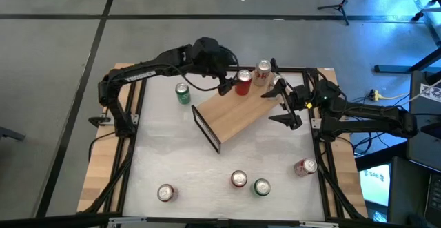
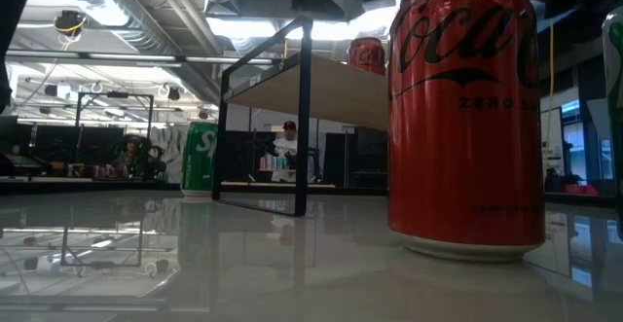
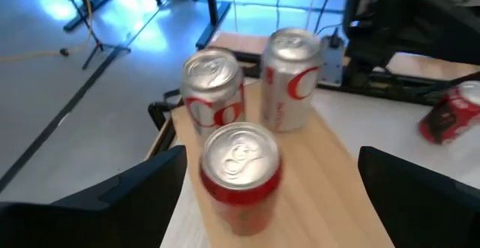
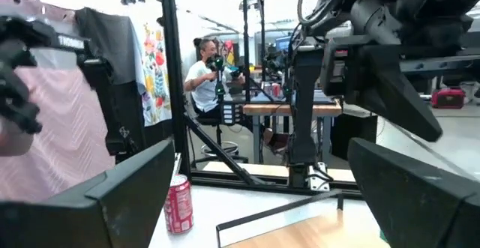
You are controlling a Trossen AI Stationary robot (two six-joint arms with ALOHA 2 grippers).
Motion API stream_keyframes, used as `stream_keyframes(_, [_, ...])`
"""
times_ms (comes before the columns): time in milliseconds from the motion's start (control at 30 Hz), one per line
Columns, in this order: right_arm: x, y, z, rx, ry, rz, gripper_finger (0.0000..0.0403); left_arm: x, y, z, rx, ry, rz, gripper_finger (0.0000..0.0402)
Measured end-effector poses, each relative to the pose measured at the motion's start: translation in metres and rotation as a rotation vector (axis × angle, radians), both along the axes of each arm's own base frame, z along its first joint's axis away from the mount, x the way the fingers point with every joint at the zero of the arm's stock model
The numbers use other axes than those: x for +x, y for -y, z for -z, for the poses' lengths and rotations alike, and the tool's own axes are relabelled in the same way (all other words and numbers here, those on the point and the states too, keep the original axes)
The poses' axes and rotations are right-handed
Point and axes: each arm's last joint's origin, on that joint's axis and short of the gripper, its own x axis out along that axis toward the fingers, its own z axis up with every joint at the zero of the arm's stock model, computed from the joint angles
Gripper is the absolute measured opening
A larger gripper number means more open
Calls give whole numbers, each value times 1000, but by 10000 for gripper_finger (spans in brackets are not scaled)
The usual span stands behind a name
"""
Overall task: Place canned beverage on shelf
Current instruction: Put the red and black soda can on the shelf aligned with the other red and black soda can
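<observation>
Shelf (image 1: 238, 118) cans, three by left wrist view: red can (image 3: 240, 174) between spread left end effector (image 3: 270, 195) fingers. High view: five more on counter (image 1: 207, 173). Right end effector (image 1: 286, 107) spread.

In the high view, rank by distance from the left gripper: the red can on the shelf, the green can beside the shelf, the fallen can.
From left gripper:
1. Red can, on the shelf.
2. Green can, left of the shelf.
3. Fallen can, near the table's right edge.
</observation>
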Motion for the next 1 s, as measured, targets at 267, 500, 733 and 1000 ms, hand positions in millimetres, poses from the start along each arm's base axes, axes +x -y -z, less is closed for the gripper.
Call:
stream_keyframes(267, [4, -20, -28, -131, -122, 58, 392, -13, 47, -17, 45, -20, 166, 380])
stream_keyframes(500, [11, -41, -39, -153, -231, 79, 392, -11, 82, -8, 74, -66, 282, 380])
stream_keyframes(733, [21, -69, -37, -178, -300, 41, 392, -39, 103, 10, 69, -20, 322, 380])
stream_keyframes(1000, [41, -99, -35, -218, -364, 65, 392, -90, 111, 42, 41, 153, 311, 380])
